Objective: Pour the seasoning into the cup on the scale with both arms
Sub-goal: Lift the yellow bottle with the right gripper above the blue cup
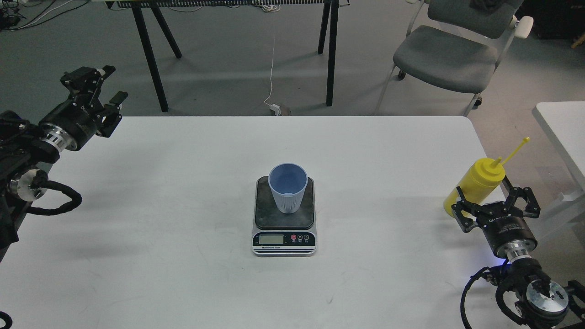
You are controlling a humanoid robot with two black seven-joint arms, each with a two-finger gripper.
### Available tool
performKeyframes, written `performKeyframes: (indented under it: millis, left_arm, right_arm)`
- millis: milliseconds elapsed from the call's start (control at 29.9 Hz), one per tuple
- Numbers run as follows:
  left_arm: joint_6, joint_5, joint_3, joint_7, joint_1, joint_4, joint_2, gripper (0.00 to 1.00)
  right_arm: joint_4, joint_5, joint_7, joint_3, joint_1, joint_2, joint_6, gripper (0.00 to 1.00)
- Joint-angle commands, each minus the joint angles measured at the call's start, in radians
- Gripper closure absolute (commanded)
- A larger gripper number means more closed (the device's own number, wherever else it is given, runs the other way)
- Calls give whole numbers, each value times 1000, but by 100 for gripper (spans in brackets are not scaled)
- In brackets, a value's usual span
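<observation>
The light blue ribbed cup (287, 187) stands upright on the dark platform of the scale (284, 230) at the middle of the white table (183, 237). The yellow seasoning bottle (475, 185) stands near the table's right edge, its cap strap sticking up to the right. My right gripper (496, 203) is open, its fingers spread around the bottle's lower part, not closed on it. My left gripper (98, 87) is open and empty above the table's far left corner.
A grey chair (450, 55) stands on the floor behind the table at the right. Black legs of another table (151, 59) stand behind at left and centre. A second white table (564, 128) shows at the right edge.
</observation>
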Motion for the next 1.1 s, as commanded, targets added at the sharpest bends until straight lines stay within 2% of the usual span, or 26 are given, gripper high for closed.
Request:
performKeyframes:
  millis: [0, 268, 334, 401, 468, 602, 669, 702, 836, 970, 1070]
  left_arm:
    - [0, 0, 2, 0, 2, 0, 1, 35]
    - [0, 2, 2, 0, 2, 0, 1, 35]
    - [0, 2, 2, 0, 2, 0, 1, 35]
    - [0, 2, 4, 0, 2, 0, 1, 35]
    - [0, 2, 4, 0, 2, 0, 2, 35]
    - [0, 2, 2, 0, 2, 0, 4, 35]
    - [0, 2, 2, 0, 2, 0, 5, 35]
    - [0, 2, 2, 0, 2, 0, 5, 35]
    - [0, 2, 2, 0, 2, 0, 5, 35]
    - [0, 2, 2, 0, 2, 0, 5, 35]
    - [0, 2, -1, 0, 2, -2, 5, 35]
  right_arm:
    - [-18, -1, 1, -3, 15, 1, 0, 0]
    - [-76, -3, -1, -5, 50, 32, 0, 3]
    - [-84, -9, 1, -5, 56, 40, 0, 14]
    - [-87, -39, 1, -2, 56, 52, 0, 29]
    - [-84, -58, 2, 0, 56, 63, 0, 37]
    - [-82, -62, 7, 0, 55, 63, 0, 37]
    - [-78, -64, 7, 1, 55, 64, 0, 49]
    - [-79, -66, 7, 3, 55, 63, 0, 51]
    - [-73, -67, 10, 7, 56, 63, 0, 55]
    - [-64, -81, 10, 6, 68, 54, 0, 54]
    - [-62, -214, 10, 9, 120, 21, 0, 52]
